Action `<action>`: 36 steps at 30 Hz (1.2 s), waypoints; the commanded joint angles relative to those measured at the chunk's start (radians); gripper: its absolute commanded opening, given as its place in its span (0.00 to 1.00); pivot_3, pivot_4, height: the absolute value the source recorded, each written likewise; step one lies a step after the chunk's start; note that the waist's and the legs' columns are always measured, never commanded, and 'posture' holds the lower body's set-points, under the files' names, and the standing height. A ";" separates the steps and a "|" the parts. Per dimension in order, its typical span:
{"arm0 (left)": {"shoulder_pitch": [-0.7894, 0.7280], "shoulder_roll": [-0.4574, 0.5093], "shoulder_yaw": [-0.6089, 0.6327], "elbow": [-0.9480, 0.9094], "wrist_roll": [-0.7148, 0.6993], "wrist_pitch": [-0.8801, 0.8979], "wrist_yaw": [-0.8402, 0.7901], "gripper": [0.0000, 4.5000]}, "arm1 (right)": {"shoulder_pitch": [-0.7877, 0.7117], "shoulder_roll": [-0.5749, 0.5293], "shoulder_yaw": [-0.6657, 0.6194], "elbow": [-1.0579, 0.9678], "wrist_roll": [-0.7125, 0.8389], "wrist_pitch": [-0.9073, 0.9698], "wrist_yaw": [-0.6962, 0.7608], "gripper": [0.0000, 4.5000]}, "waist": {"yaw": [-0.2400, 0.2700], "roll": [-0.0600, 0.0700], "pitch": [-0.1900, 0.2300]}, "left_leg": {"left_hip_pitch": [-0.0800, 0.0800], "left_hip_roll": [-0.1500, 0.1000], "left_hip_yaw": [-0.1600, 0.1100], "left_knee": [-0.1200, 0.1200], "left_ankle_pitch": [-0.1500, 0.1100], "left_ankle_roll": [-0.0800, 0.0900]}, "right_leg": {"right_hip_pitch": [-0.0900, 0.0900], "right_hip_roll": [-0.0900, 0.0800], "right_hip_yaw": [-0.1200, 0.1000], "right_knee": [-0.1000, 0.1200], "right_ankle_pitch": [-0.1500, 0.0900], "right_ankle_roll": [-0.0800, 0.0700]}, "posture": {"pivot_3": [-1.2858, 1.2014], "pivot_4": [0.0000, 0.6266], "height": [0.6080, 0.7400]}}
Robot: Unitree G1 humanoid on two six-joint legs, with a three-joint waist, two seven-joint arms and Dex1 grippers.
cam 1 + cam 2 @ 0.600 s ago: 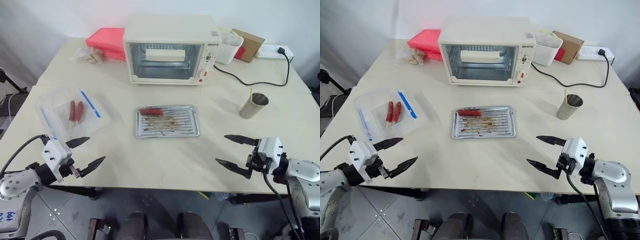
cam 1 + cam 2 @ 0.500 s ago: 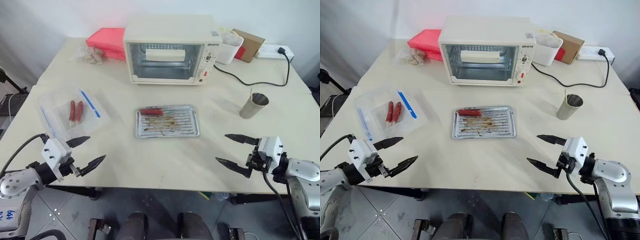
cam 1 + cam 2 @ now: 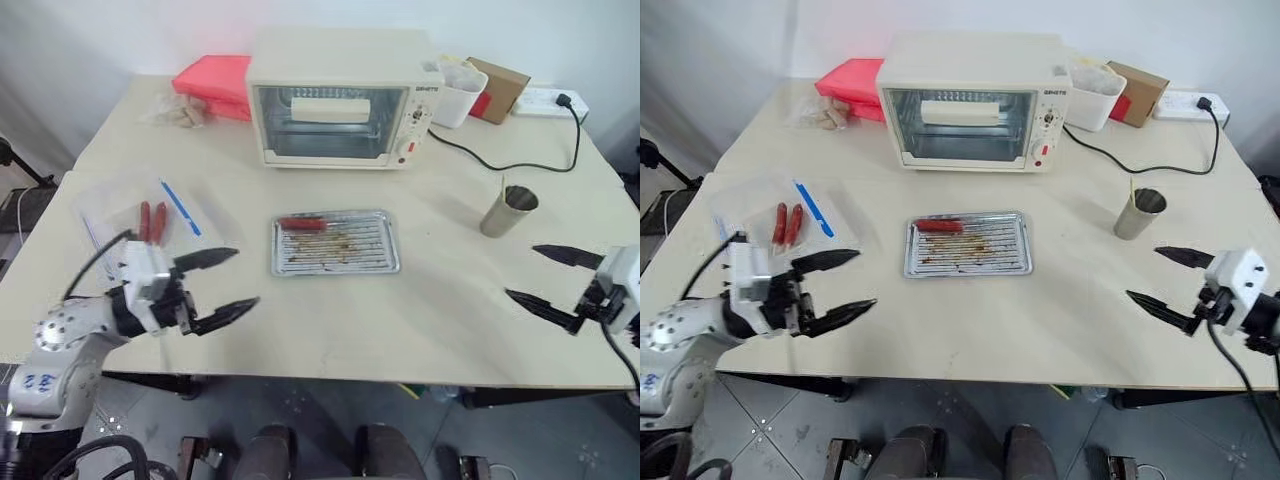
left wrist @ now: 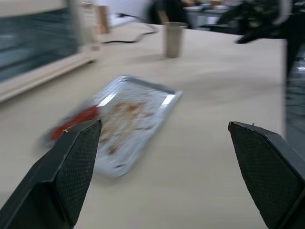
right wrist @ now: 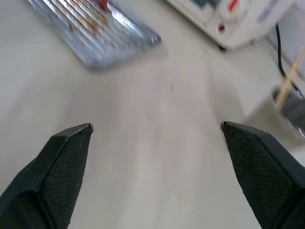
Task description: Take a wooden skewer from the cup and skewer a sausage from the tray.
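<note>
We see both hands spread wide and empty: left hand (image 3: 218, 280), right hand (image 3: 548, 276). The sausage (image 3: 302, 223) lies in the tray (image 3: 388, 262); the wooden skewer (image 3: 502, 190) stands in the cup (image 3: 508, 212) on the table (image 3: 420, 310).

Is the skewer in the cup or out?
In: the wooden skewer stands in the cup, its tip poking above the rim.

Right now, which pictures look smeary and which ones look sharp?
Left wrist view: the tray and cup are smeared. Right wrist view: the tray corner and oven are streaky too. Both eye views are sharp, with soft light on the table and faint shadows.
</note>
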 commanded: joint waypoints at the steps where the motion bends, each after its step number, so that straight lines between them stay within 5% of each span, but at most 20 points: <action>1: -0.047 -0.033 -0.030 -0.027 -0.074 0.055 -0.001 1.00 | -0.117 -0.075 -0.005 0.089 -0.007 -0.024 0.054 1.00 | -0.008 0.000 0.000 | 0.001 0.001 0.002 0.000 0.000 0.000 | 0.000 0.000 0.000 0.000 0.000 0.001 | 0.52 0.24 1.00; 5: -0.080 -0.043 -0.038 -0.010 -0.084 0.087 -0.010 1.00 | -0.302 -0.135 0.101 0.151 -0.016 0.108 0.152 1.00 | -0.025 0.001 0.001 | 0.002 0.003 0.003 0.000 0.000 0.000 | 0.000 0.000 0.000 0.001 0.000 0.001 | 0.52 0.24 1.00; 10: -0.117 -0.064 -0.043 0.022 -0.066 0.075 -0.005 1.00 | -0.746 -0.152 0.357 0.366 -0.225 0.183 0.241 1.00 | -0.025 0.008 0.004 | 0.002 0.003 0.004 0.000 0.000 0.000 | -0.001 0.000 0.001 0.000 0.000 0.001 | 0.52 0.24 1.00; 14: -0.127 -0.082 -0.064 0.026 -0.048 0.072 -0.002 1.00 | -1.145 -0.081 0.591 0.661 -0.502 0.142 0.257 1.00 | -0.024 0.011 0.007 | -0.002 0.001 0.005 -0.001 0.000 0.000 | -0.006 0.000 0.003 0.001 0.000 0.001 | 0.52 0.24 1.00; 18: -0.114 -0.101 -0.075 0.011 -0.046 0.073 0.016 1.00 | -1.377 0.027 0.733 0.880 -0.689 0.087 0.197 1.00 | -0.024 0.011 0.007 | -0.005 0.001 0.004 -0.002 0.000 0.000 | -0.009 -0.001 0.002 0.000 0.000 0.001 | 0.52 0.24 1.00; 24: -0.098 -0.124 -0.084 -0.009 -0.037 0.074 0.040 1.00 | -1.490 0.131 0.812 1.020 -0.829 0.027 0.067 1.00 | -0.024 0.011 0.007 | -0.020 -0.002 0.003 0.003 0.000 0.000 | -0.025 -0.001 0.000 0.013 0.000 0.001 | 0.52 0.24 1.00; 36: -0.075 -0.134 -0.079 -0.043 -0.045 0.080 0.085 1.00 | -1.519 0.201 0.833 1.081 -0.933 0.033 0.016 1.00 | -0.026 0.011 0.007 | -0.018 -0.002 0.004 0.005 0.001 -0.001 | -0.025 0.000 0.001 0.018 0.000 0.001 | 0.52 0.24 1.00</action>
